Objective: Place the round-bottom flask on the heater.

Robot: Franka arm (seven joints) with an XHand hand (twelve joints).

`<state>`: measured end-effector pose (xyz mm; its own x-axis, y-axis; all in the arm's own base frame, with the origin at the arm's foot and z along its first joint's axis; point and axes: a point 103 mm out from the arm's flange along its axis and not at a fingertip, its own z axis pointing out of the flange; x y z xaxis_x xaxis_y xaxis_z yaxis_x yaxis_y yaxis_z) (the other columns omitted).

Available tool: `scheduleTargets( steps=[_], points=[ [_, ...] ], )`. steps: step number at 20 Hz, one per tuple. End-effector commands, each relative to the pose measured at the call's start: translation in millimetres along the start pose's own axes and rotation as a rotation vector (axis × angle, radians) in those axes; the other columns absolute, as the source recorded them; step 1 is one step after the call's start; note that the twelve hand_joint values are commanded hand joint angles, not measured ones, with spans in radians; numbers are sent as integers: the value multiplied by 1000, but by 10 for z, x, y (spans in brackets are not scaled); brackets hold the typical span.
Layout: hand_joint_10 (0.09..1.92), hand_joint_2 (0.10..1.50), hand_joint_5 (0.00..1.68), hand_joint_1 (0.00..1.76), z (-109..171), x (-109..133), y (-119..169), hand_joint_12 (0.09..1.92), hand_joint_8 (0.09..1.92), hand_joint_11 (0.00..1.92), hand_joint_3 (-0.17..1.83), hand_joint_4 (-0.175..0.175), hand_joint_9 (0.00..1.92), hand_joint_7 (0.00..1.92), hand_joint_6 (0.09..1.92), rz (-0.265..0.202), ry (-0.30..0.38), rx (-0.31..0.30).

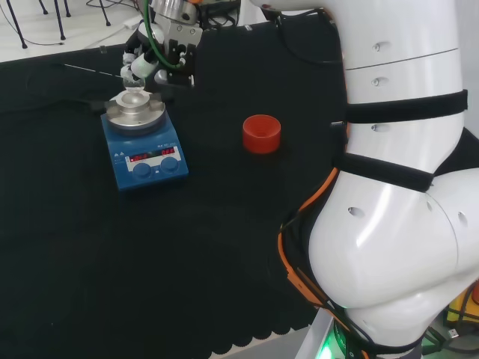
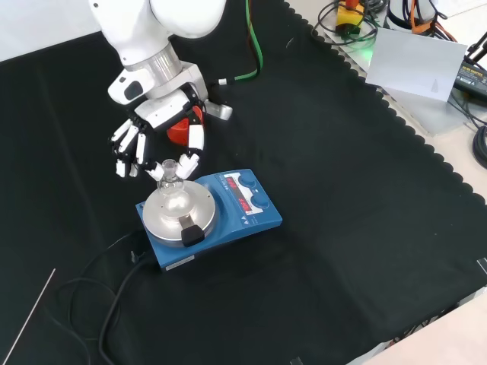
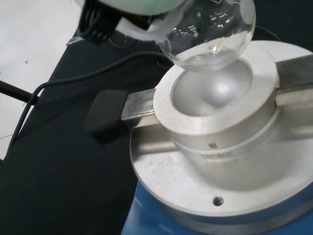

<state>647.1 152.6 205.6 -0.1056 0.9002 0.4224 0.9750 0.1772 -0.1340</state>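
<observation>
The clear round-bottom flask (image 2: pixel 170 188) hangs neck up over the bowl of the heater's metal block (image 2: pixel 179 212). In the wrist view its bulb (image 3: pixel 211 35) sits just above the hollow (image 3: pixel 215 93), slightly tilted; I cannot tell whether it touches. The black and white hand (image 2: pixel 154 128) is above it, with thumb and fingers pinching the neck. From the head view the hand (image 1: pixel 147 63) reaches down onto the flask (image 1: pixel 135 95) over the blue heater (image 1: pixel 144 155).
A red ribbed ring stand (image 1: pixel 261 133) sits on the cloth right of the heater in the head view, and shows behind the hand (image 2: pixel 179 131) in the front view. The heater's black cable (image 2: pixel 114 289) trails off. A thin rod (image 2: pixel 30 315) lies at lower left.
</observation>
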Motion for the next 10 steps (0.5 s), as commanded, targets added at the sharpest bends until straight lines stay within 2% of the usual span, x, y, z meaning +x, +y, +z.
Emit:
scheduleTargets(
  steps=[1, 10],
  points=[
    [587, 686, 1074, 1094, 36, -17, -5, 1329, 590, 192, 807, 72, 585, 365, 1089, 0, 8, 3],
    [587, 685, 1073, 1094, 95, -20, 7, 1329, 590, 193, 808, 72, 586, 366, 1090, 11, 3, 12]
  ],
)
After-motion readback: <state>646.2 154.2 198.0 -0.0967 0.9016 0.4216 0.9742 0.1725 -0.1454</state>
